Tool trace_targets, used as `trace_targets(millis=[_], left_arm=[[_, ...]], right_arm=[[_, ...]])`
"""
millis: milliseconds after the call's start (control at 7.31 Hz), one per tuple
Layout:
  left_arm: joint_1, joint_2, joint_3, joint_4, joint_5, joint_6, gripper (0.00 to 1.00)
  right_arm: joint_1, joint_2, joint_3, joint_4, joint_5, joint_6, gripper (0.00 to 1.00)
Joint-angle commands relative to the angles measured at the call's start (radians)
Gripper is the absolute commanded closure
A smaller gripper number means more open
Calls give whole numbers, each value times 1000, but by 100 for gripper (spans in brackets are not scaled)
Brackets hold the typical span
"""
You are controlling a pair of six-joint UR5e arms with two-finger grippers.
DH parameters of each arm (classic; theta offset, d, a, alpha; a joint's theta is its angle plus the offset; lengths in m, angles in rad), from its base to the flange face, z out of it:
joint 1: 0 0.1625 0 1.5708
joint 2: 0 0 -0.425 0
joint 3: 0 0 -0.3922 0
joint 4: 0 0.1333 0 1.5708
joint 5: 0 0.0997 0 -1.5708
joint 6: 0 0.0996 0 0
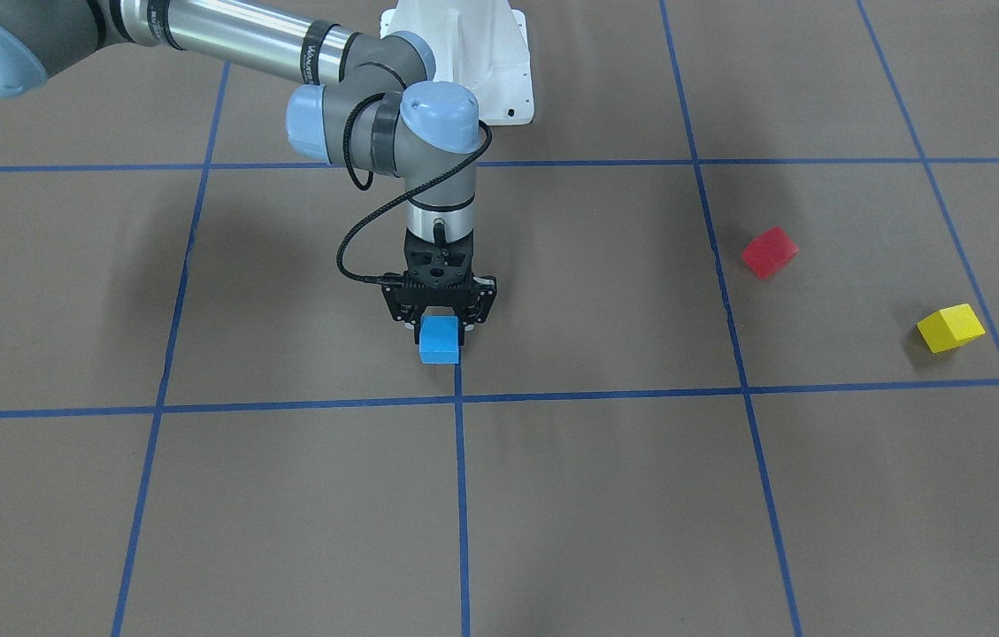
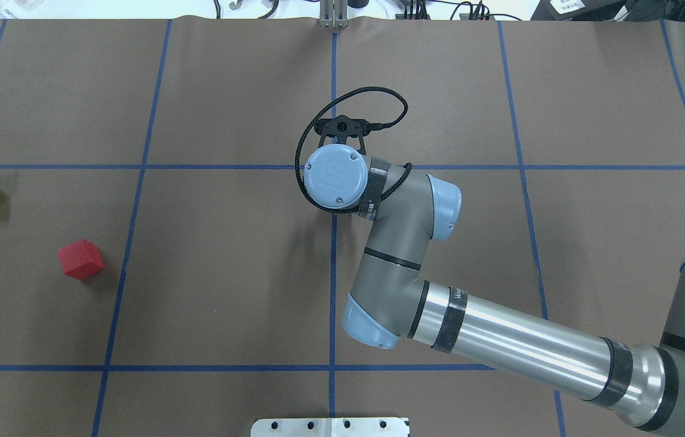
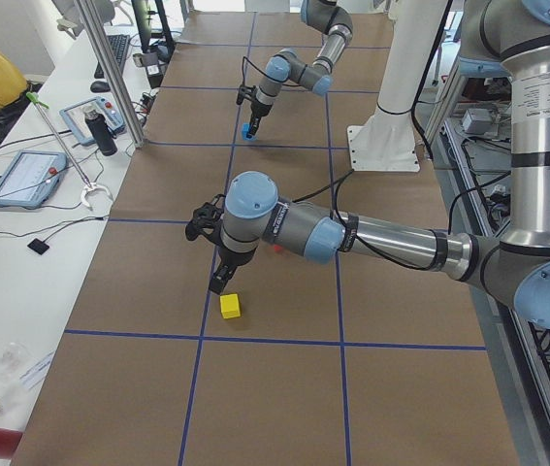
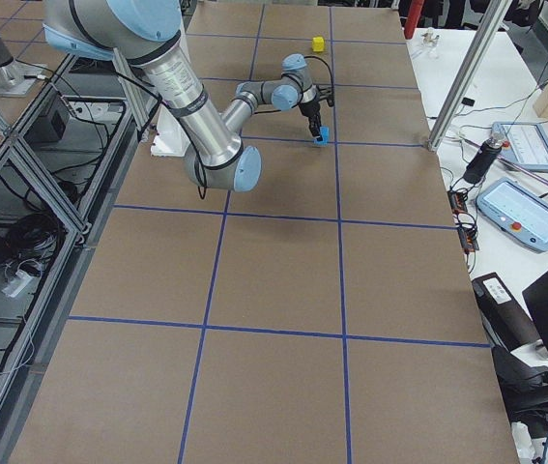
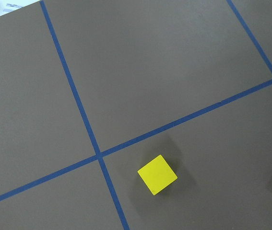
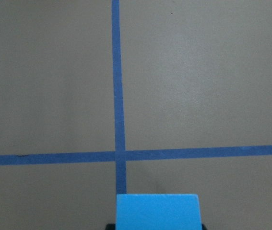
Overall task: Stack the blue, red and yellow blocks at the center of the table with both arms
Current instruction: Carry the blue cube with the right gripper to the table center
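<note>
My right gripper [image 1: 439,329] is shut on the blue block [image 1: 439,345] and holds it low, just behind the central tape cross [image 1: 458,399]. I cannot tell whether the block touches the table. The block fills the bottom of the right wrist view [image 6: 156,211]. The red block [image 1: 769,251] and the yellow block [image 1: 950,327] lie apart on the table at my left side. My left gripper [image 3: 218,284] shows only in the exterior left view, hovering high over the yellow block [image 3: 230,306]; I cannot tell if it is open. The left wrist view looks down on the yellow block [image 5: 157,174].
Blue tape lines [image 2: 333,267] divide the brown table into squares. The white robot pedestal [image 1: 472,53] stands at the table's back edge. A side bench with tablets [image 3: 24,177] and a metal post [image 3: 110,73] runs along the operators' side.
</note>
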Motion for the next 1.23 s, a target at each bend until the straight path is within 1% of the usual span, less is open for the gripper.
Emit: trace_targets(millis=[0,137,274,410,547,821,957,1094], left_arm=[[0,0,6,0,0,0,0],[0,0,6,0,0,0,0],[0,0,6,-2,0,0,0],[0,0,6,0,0,0,0],[0,0,6,-2,0,2,0],[0,0,6,-2,0,2,0],[0,-2,0,-2,0,0,0],[0,-12,-11,-2,0,2,0]], right_arm=[[-4,38,-55,2,0,1,98],[-6,38,-55,6,1,1,82],[-12,38,-56,6,0,2,61],[-19,36,-59,6,0,18,11],[-26,36,-59,8,-3,50,1],[-30,38,-52,8,-2,50,0],[-21,45,-9,2,8,45,0],[34,47,38,-27,53,44,0]])
